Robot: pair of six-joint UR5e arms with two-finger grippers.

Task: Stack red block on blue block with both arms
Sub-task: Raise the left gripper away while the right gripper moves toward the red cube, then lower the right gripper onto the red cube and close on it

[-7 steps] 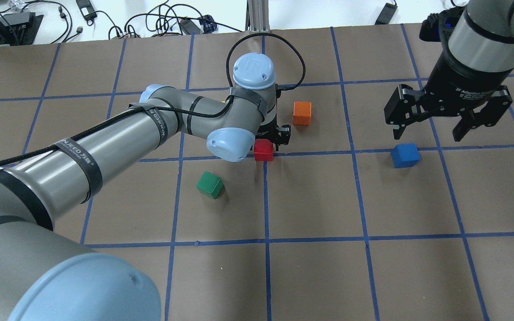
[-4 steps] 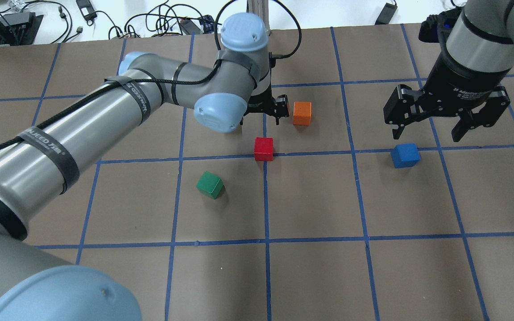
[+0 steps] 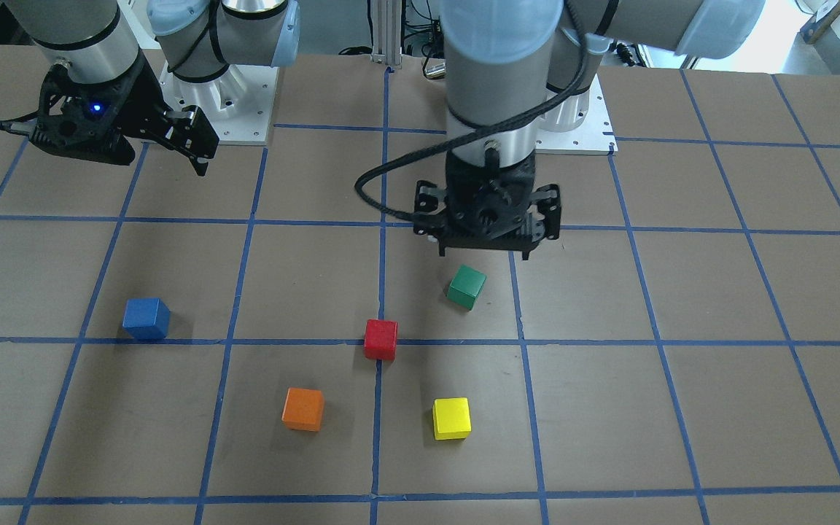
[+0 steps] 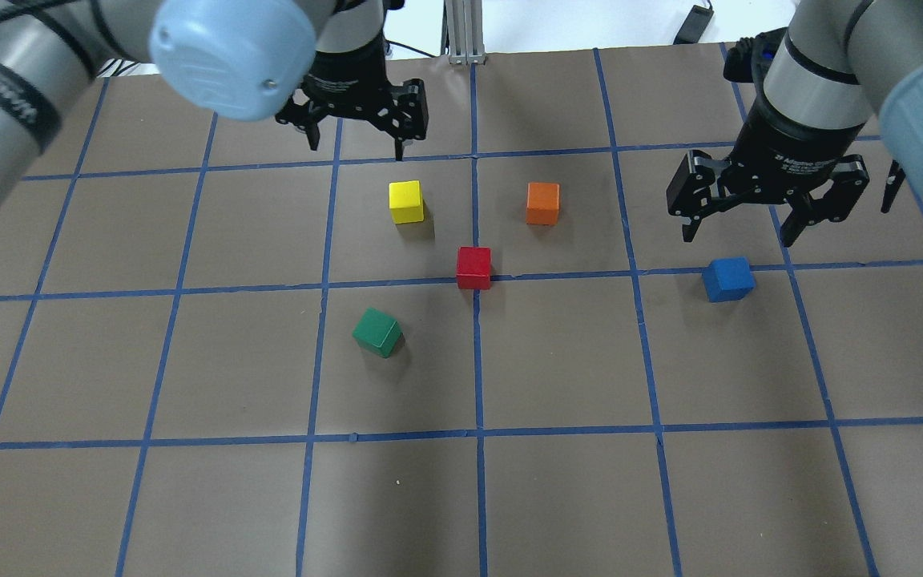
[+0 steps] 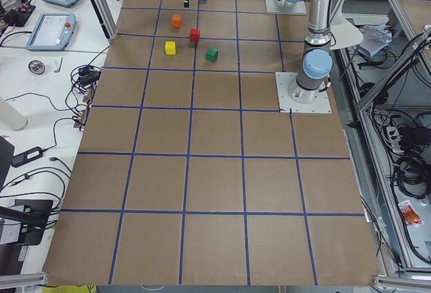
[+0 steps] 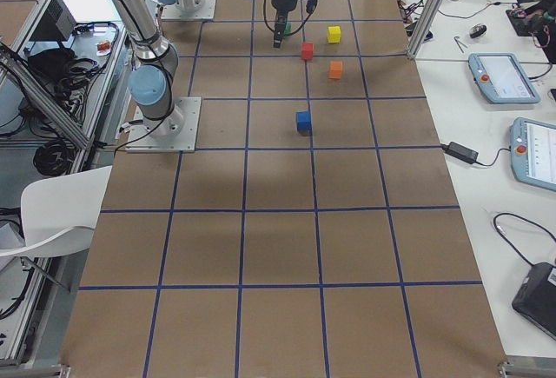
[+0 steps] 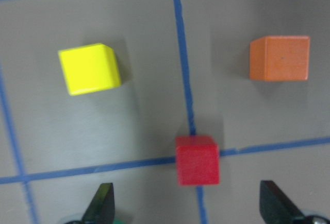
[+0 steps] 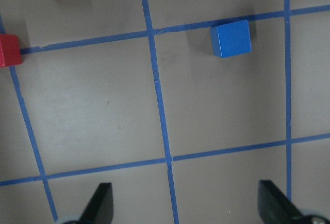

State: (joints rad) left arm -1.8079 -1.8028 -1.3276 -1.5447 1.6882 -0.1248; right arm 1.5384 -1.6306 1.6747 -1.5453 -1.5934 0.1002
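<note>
On the brown table gridded with blue tape, we see the red block at a tape crossing, apart from the raised left gripper, whose jaws are spread wide and empty. Well to the right, the blue block lies beside a tape line, near the right gripper, likewise raised and spread empty. A yellow cube, an orange cube and a green cube ring the red block, none touching it. We read "2F Adaptive" on the right gripper's body.
</note>
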